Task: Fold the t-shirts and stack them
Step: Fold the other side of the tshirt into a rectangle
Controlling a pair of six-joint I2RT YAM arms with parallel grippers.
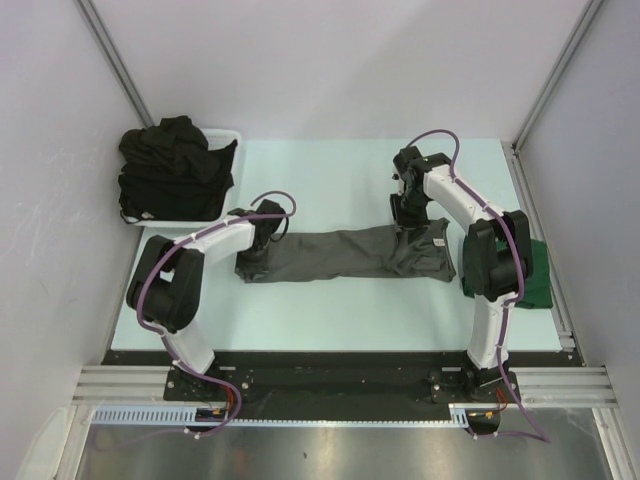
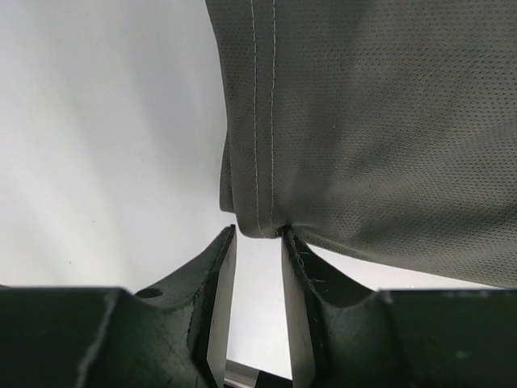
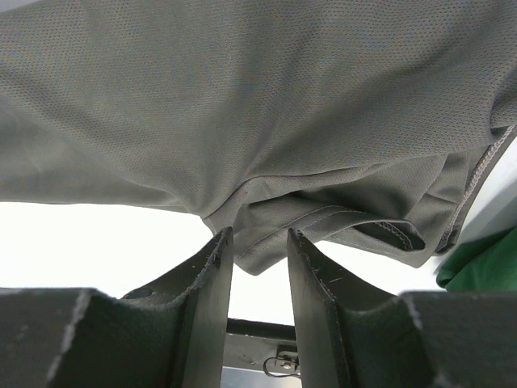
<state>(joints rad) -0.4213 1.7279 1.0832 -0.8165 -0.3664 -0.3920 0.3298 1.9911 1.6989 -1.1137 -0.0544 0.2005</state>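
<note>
A charcoal grey t-shirt (image 1: pixel 340 255) lies stretched in a long band across the pale table (image 1: pixel 330 180). At its left end my left gripper (image 1: pixel 252 258) points down. In the left wrist view the jaws (image 2: pixel 258 230) stand apart, with the stitched hem corner (image 2: pixel 257 218) resting between the tips. At the shirt's right end, over its far edge, is my right gripper (image 1: pixel 405 222). Its jaws (image 3: pixel 259 232) also stand apart, with a loose fold of grey fabric (image 3: pixel 266 242) lying below them. A folded dark green t-shirt (image 1: pixel 535 275) lies at the table's right edge. Black t-shirts (image 1: pixel 170 160) are heaped in the basket.
The white plastic basket (image 1: pixel 228 135) stands at the table's back left corner. Grey walls with metal rails close in the left, right and back sides. The green shirt (image 3: pixel 485 263) shows just right of my right gripper. The arm bases sit on the black rail at the near edge.
</note>
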